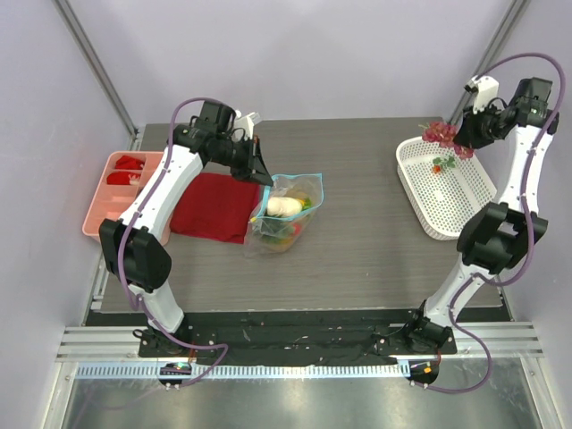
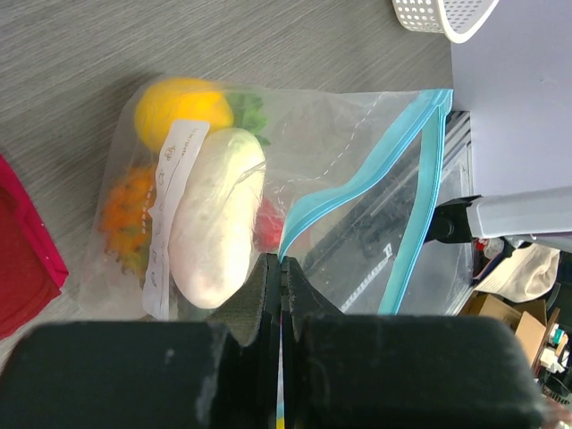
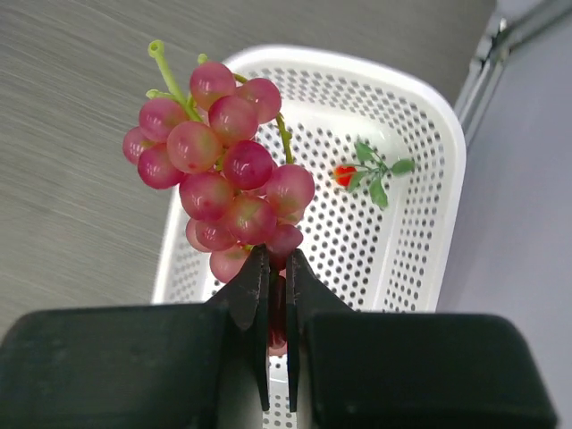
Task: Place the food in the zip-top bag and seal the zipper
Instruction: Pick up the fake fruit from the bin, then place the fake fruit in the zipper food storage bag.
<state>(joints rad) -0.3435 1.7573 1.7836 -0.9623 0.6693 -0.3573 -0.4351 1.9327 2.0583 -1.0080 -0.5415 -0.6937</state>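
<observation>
The clear, crinkly plastic zip-top bag [image 1: 284, 214] is propped up on the grey wood-grain table [image 1: 357, 259], at the right edge of a folded red cloth [image 1: 213, 206]. Its closed bottom is down and its mouth up, so its long axis runs roughly upright with a slight lean. The thin teal-blue zipper [image 2: 420, 179] is unsealed — its two strips spread apart in a wide V. Through the film show a smooth cream-white radish shape [image 2: 219, 223], a round orange-yellow fruit [image 2: 183, 109] with green leaves beside it, a spiky orange pineapple [image 2: 123, 219] and a small red bit [image 2: 268, 223], all partly masked by a white printed label [image 2: 174, 206]. The left gripper [image 2: 281, 268] has its black fingers pressed together on the zipper strip at one corner of the mouth. Well apart, at the table's far right, the right gripper [image 3: 277, 277] pinches the lower end of a bunch of glossy pink-red plastic grapes [image 3: 223, 170] with a green stem, held over the rim of a white perforated plastic basket [image 3: 429, 116]. A small red fruit with green leaves [image 3: 344, 174] lies on the basket's floor. A pink divided tray [image 1: 107, 223] holding red bits sits at the table's left edge, beyond the cloth.
</observation>
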